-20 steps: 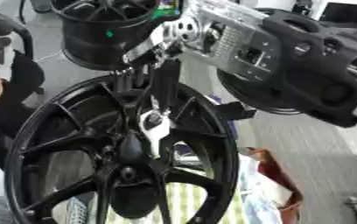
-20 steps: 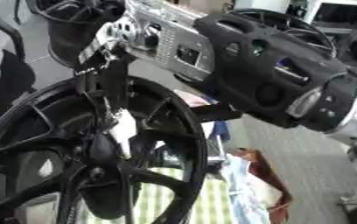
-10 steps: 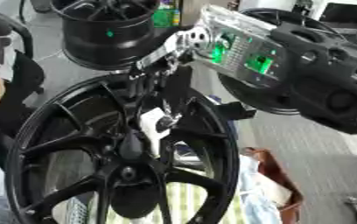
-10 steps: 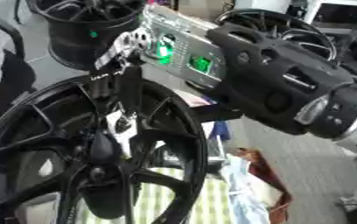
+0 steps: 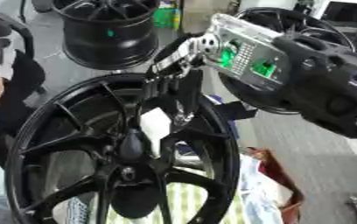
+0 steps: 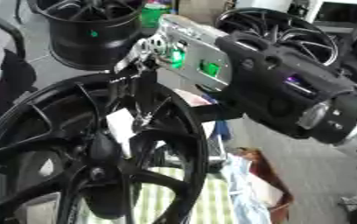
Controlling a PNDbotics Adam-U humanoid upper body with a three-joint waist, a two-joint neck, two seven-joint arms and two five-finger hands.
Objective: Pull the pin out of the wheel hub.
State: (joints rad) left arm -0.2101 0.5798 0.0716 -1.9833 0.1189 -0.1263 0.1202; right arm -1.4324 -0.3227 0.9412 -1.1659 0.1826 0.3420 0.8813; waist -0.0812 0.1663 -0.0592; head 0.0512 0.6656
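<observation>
Right hand (image 5: 174, 89) slanted down from upper right over black wheel hub (image 5: 128, 175), dark fingers pointing downward; finger closure impossible to tell.

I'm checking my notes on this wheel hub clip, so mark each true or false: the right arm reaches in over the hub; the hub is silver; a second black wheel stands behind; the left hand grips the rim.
1. The right arm reaches in over the hub: true. The right hand hangs above the black wheel hub.
2. The hub is silver: false, it is black.
3. A second black wheel stands behind: true.
4. The left hand grips the rim: false, no left hand shows in either view.
</observation>
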